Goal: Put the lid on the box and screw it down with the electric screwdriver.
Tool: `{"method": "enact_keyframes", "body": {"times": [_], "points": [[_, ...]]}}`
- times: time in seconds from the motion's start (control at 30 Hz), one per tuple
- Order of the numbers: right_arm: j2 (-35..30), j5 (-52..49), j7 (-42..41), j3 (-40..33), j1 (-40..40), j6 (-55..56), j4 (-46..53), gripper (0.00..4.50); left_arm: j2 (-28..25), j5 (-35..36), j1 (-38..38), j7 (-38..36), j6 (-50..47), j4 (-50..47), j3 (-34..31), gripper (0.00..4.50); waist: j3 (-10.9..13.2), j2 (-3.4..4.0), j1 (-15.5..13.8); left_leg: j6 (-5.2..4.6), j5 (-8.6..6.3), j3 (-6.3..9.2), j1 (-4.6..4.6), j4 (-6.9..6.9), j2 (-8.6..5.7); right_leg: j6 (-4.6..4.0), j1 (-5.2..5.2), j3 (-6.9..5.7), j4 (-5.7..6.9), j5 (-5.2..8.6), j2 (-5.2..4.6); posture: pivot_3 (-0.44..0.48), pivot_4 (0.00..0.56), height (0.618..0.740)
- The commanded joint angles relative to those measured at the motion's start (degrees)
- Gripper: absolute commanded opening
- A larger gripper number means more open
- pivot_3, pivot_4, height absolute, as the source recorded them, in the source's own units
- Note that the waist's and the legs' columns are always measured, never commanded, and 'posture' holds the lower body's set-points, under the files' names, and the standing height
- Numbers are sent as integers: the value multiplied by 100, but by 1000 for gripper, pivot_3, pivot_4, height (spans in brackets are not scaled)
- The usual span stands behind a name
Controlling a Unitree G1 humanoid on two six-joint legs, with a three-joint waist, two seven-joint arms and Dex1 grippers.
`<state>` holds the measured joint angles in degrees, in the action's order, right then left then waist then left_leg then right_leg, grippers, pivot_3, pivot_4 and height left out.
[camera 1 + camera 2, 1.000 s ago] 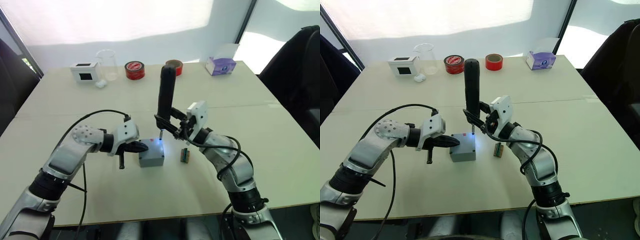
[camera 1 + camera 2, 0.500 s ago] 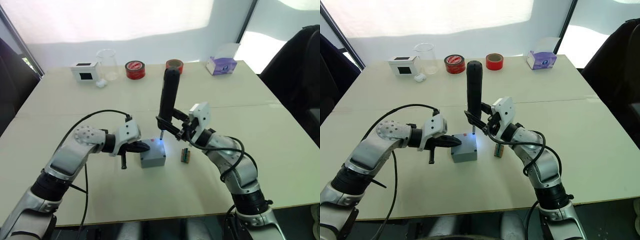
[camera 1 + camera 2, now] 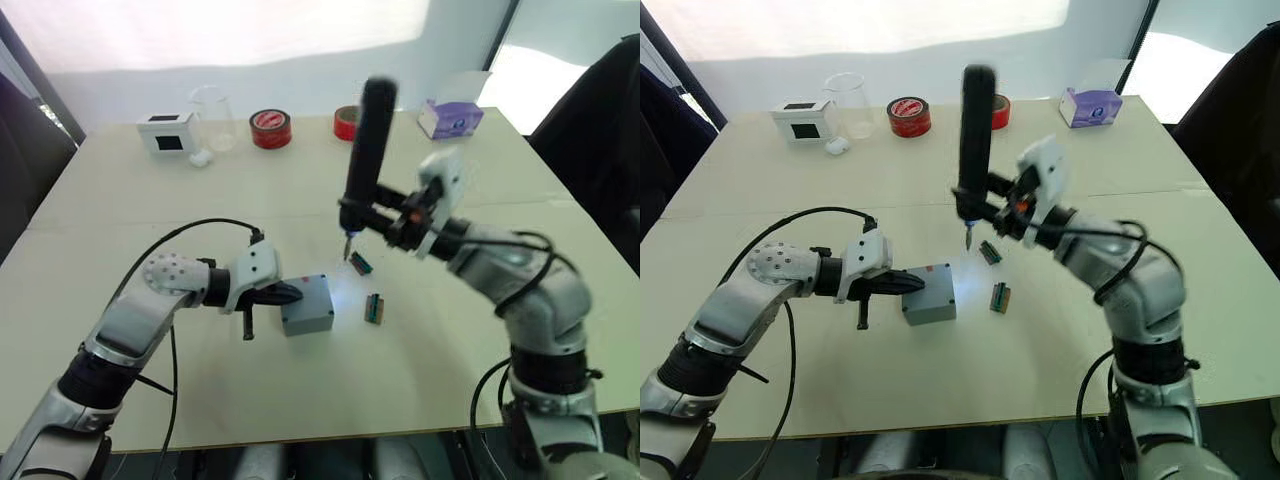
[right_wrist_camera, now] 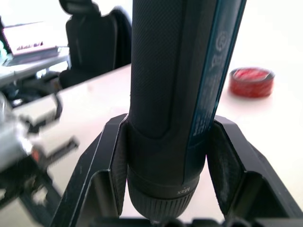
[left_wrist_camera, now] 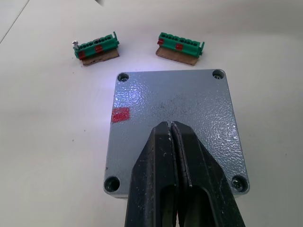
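The right gripper (image 3: pixel 375 215) is clenched around the lower end of the electric screwdriver (image 3: pixel 366 160), which stands nearly upright in the centre of the frame, and it has just lifted the tool up and away toward the upper right: half a second ago the lit bit rested on the far right corner of the lid, and now the tip hangs in the air above a small green connector block (image 3: pixel 360 263), well clear of the box. A second green block (image 3: pixel 373 309) lies on the tabletop (image 3: pixel 150 220) just right of the box (image 3: pixel 306 312). The left gripper (image 3: pixel 285 293), its fingers pressed together with nothing between them, still rests its tips on the lid (image 5: pixel 175 118) from the left, holding it down; the wrist view shows the lid sitting square on the box with a screw hole at each corner and a small red mark near one edge. Judging from this, one corner has probably been driven and the tool is being carried away to the right to be set down, though whether any screw is actually seated cannot be told. Along the top of the frame stand a white box (image 3: pixel 165 133), a clear beaker (image 3: pixel 212 118), two tape rolls (image 3: pixel 271 129) and a purple tissue box (image 3: pixel 450 119).
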<state>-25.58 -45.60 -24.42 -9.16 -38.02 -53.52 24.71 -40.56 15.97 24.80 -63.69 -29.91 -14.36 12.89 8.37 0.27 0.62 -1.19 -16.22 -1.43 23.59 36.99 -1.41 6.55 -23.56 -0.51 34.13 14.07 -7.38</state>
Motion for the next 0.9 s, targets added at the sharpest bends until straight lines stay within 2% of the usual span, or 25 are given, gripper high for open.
{"method": "enact_keyframes", "body": {"times": [0.03, 0.1, 0.2, 0.23, 0.3, 0.33, 0.43, 0.57, 0.67, 0.9], "points": [[-140, -735, 340, -603, -548, -401, 95, 1825, 133, 241, -100, 7, -137, 213, -109, 0, 28, -7, 3, 0, 0, 0, 2, -1, 0, 0, -2, -2, 0, 0, 1, 0, 150, 740], [-218, -996, 571, -828, -704, -672, -70, 1825, 229, 428, -48, 39, -137, 214, -295, 0, 56, -14, 0, 0, 1, 0, 3, 0, 1, 1, -1, -7, 0, 0, 2, 0, 150, 740], [-1074, -1495, 947, -1368, -1354, -2786, -1338, 1825, 260, 1257, 285, -193, -710, 56, -773, 0, 130, -20, -3, -1, 1, 0, 16, 17, 0, 2, -3, -9, 4, -1, 0, 0, 150, 740], [-1375, -1442, 960, -1389, -1450, -3117, -1575, 1825, 190, 1402, 363, -261, -861, -30, -817, 0, 137, -24, -19, -2, 2, 1, 38, 35, 0, -3, -14, -12, 8, -6, -1, 0, 150, 740], [-1910, -1258, 865, -1229, -1500, -3587, -1843, 1825, 24, 1602, 395, -402, -1035, -274, -827, 0, 140, -25, -65, -1, 7, 16, 109, 61, 0, -25, -68, -30, 13, -20, 0, 0, 150, 740], [-2354, -1298, 838, -927, -1396, -3750, -2142, 1825, -80, 1724, 397, -489, -1132, -457, -825, 0, 145, -16, -57, 12, 15, 16, 137, 73, -1, -24, -90, -33, 13, -23, 1, 0, 150, 740], [-3176, -1504, 646, -321, -965, -3898, -2957, 1825, -328, 1897, 280, -657, -1231, -962, -715, 0, 158, 2, -41, 19, 19, 3, 170, 90, -4, 0, -111, -57, 11, -36, 6, 0, 150, 740], [-3436, -1387, 536, 87, -783, -3898, -3657, 1825, -478, 1882, 132, -673, -1197, -1232, -570, 0, 176, 4, 17, 3, 11, -8, 179, 93, -6, 25, -105, -98, 6, -48, 17, 0, 150, 740], [-3486, -856, 290, 522, -689, -3884, -3939, 1825, -502, 1780, 1, -562, -1145, -1301, -458, 0, 203, 6, 23, 2, 13, -23, 178, 115, 2, 90, -105, -103, 3, -72, 18, 0, 150, 740], [-3467, 106, -537, 1440, -945, -3503, -4529, 1825, -481, 1919, -255, -136, -1352, -1573, -543, 0, 207, -2, -8, -21, 27, -6, 175, 129, 13, 114, -102, -103, 17, -88, 35, 0, 150, 740]]}}
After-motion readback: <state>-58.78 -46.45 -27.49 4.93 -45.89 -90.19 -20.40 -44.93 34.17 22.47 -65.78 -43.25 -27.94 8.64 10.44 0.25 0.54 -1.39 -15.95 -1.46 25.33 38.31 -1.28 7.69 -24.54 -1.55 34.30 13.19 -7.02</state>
